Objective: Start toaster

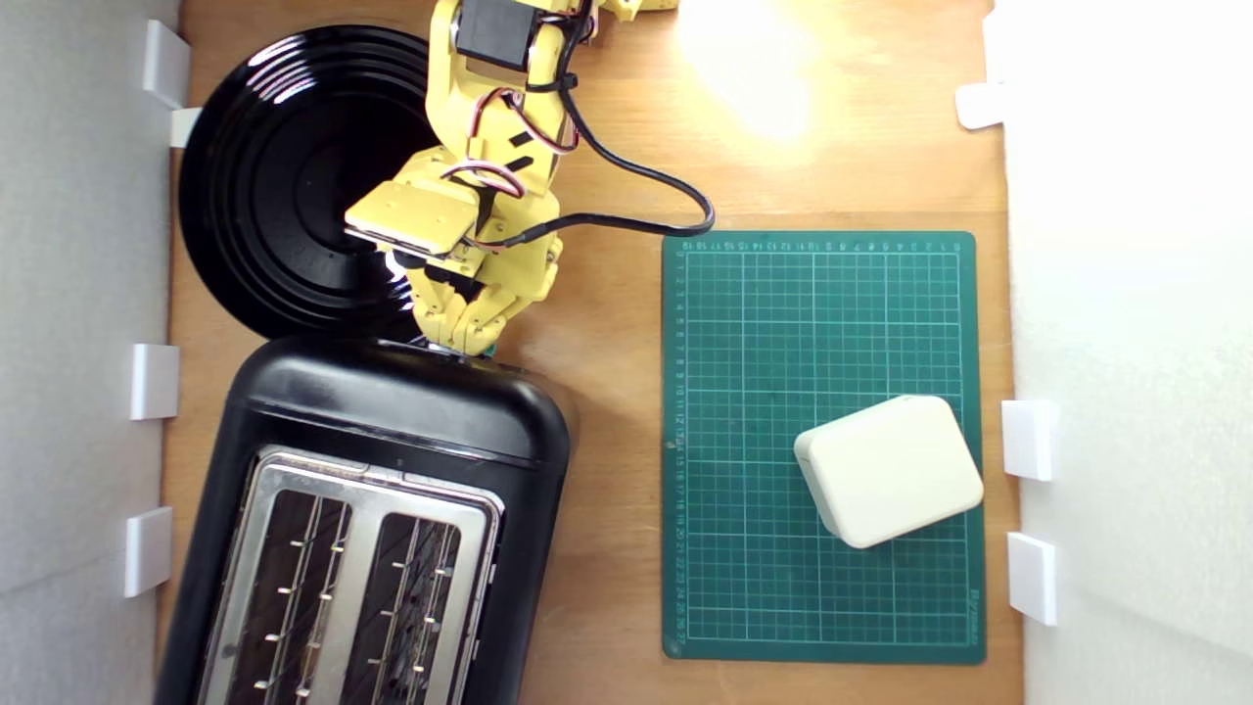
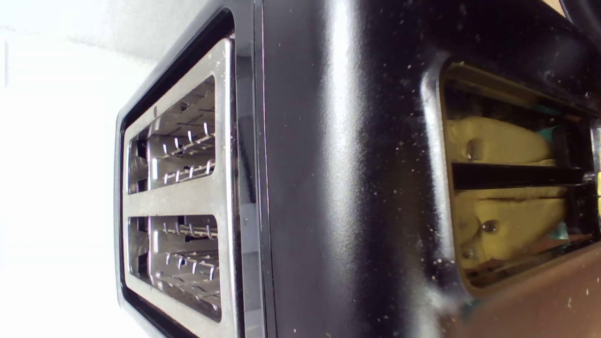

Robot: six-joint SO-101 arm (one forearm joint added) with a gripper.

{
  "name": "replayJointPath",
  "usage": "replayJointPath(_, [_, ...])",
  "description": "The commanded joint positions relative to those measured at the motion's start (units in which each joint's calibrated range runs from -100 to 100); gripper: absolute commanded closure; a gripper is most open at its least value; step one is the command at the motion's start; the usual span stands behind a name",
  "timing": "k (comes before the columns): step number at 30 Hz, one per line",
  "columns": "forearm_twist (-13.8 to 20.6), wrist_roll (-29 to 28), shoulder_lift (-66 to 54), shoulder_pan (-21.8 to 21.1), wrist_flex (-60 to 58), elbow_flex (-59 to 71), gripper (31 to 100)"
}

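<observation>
A wooden desk (image 1: 607, 411) is seen from above. A large glossy black toaster (image 1: 392, 411) with rounded corners stands at the desk's near-left corner in the exterior view, running off the lower edge of that view. Its silver top plate (image 1: 352, 578) carries two empty slots with wire guides showing inside.

A yellow robot arm (image 1: 489, 127) reaches down from the far edge, and its claw (image 1: 460, 333) sits at the toaster's far end face, touching or almost touching the casing. A sliver of teal at the claw's tip is the covering of its own fingertip, though most of it is hidden. Whether the claw is wide or narrow cannot be told; in the wrist view only a yellow reflection of it shows in the shiny end panel.

The toaster looks heavy, rigid and unlikely to slide. Its polished shell appears slippery and offers no hold. The lever knob on the end face seems the only sensible contact point, probably calling for a firm, straight downward press against a spring.

A black round plate (image 1: 284, 176) lies at the far-left corner. A green cutting mat (image 1: 822, 323) with a white box (image 1: 891, 470) on it lies toward the exterior view's right edge.
</observation>
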Motion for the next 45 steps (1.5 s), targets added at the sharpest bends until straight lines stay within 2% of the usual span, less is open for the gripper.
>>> replayJointPath(1, [-1.52,0.04,11.3,-0.55,-1.87,2.67,98.8])
replayJointPath(11, [-1.62,-0.12,9.47,-1.03,-1.7,2.76,98.8])
replayJointPath(13, [-3.87,0.2,7.47,-1.03,-1.61,2.58,98.8])
replayJointPath(18, [-4.34,0.25,5.3,-1.03,-1.01,2.49,98.8])
replayJointPath(24, [-3.96,0.2,4.64,-0.87,4.72,-0.24,98.8])
replayJointPath(32, [-3.87,0.25,4.55,-0.87,6.35,-0.87,98.8])
replayJointPath(38, [-3.78,0.78,2.97,-0.23,17.83,-7.33,98.8])
replayJointPath(45, [-2.27,0.57,-0.77,-0.07,18.86,-7.87,98.8])
